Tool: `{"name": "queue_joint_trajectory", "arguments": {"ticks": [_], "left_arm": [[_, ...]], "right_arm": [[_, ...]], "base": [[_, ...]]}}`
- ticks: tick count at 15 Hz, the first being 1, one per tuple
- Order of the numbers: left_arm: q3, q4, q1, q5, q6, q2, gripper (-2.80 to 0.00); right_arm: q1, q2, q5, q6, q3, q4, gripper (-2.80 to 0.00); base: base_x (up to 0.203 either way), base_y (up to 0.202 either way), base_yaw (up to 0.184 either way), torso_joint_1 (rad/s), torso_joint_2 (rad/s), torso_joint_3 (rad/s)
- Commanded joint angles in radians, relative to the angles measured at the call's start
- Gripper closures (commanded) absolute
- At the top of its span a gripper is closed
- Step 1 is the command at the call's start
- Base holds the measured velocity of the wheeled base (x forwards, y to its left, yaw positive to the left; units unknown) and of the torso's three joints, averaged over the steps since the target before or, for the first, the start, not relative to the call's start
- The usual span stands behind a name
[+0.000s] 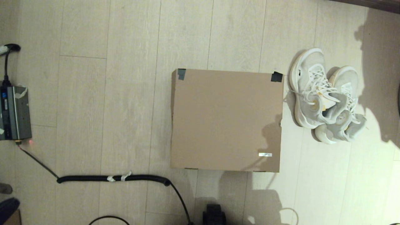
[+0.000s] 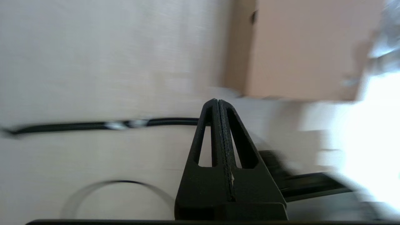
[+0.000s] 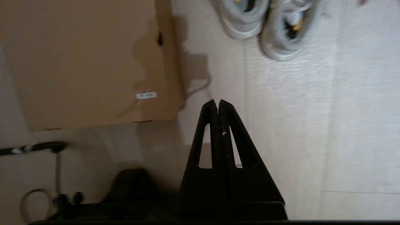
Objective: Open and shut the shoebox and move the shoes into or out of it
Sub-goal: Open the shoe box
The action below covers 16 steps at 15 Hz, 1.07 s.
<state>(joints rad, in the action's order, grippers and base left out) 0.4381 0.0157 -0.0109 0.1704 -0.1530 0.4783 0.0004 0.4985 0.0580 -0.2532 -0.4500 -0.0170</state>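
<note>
The brown cardboard shoebox [image 1: 225, 120] lies on the floor with its lid closed, dark tape on its far corners and a small white label near its front right corner. The white and pale-grey shoes [image 1: 325, 97] stand together on the floor just right of the box. Neither gripper shows in the head view. My left gripper [image 2: 217, 100] is shut and empty, held over the floor near the box's [image 2: 309, 47] front left corner. My right gripper [image 3: 217, 101] is shut and empty too, above the floor beside the front right corner of the box [image 3: 84, 59], with the shoes [image 3: 265, 25] farther off.
A black coiled cable [image 1: 115, 178] runs across the floor in front of the box, to its left. A grey power unit [image 1: 14, 112] sits at the far left. A dark piece of the robot's base [image 1: 214, 215] shows at the bottom edge. The floor is pale wood planks.
</note>
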Motion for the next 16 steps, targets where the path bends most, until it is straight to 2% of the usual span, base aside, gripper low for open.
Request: {"name": "queue_joint_trajectory", "arguments": {"ticks": [1,4,5,7,9,11,14,16], "left_arm": [[0.123,0.000,-0.005,0.069,-0.072,0.333,0.00],[0.230,0.064,-0.006,0.274,-0.179,0.591,0.00],[0.243,0.122,-0.004,0.343,-0.215,0.670,0.00],[0.253,0.264,-0.002,0.430,-0.288,0.824,0.00],[0.251,0.416,-0.001,0.468,-0.329,0.985,0.00],[0.237,0.548,0.000,0.493,-0.347,1.119,0.00],[0.208,0.728,-0.027,0.512,-0.336,1.252,0.00],[0.203,0.783,-0.059,0.513,-0.327,1.306,0.00]], "right_arm": [[0.002,0.345,0.051,-0.051,-0.082,0.043,0.00],[0.003,0.702,0.143,-0.139,-0.160,0.255,0.00],[0.002,0.801,0.173,-0.171,-0.180,0.338,0.00],[-0.001,0.954,0.272,-0.247,-0.216,0.481,0.00],[-0.003,1.054,0.414,-0.297,-0.236,0.551,0.00],[-0.003,1.144,0.482,-0.296,-0.242,0.586,0.00],[-0.003,1.278,0.497,-0.263,-0.228,0.762,0.00],[-0.005,1.300,0.495,-0.257,-0.206,0.817,0.00]], "base": [[0.000,0.000,0.000,0.000,0.00,0.000],[0.000,0.000,0.000,0.000,0.00,0.000],[0.000,0.000,0.000,0.000,0.00,0.000],[0.000,0.000,0.000,0.000,0.00,0.000],[0.000,0.000,0.000,0.000,0.00,0.000],[0.000,0.000,0.000,0.000,0.00,0.000],[0.000,0.000,0.000,0.000,0.00,0.000],[0.000,0.000,0.000,0.000,0.00,0.000]]}}
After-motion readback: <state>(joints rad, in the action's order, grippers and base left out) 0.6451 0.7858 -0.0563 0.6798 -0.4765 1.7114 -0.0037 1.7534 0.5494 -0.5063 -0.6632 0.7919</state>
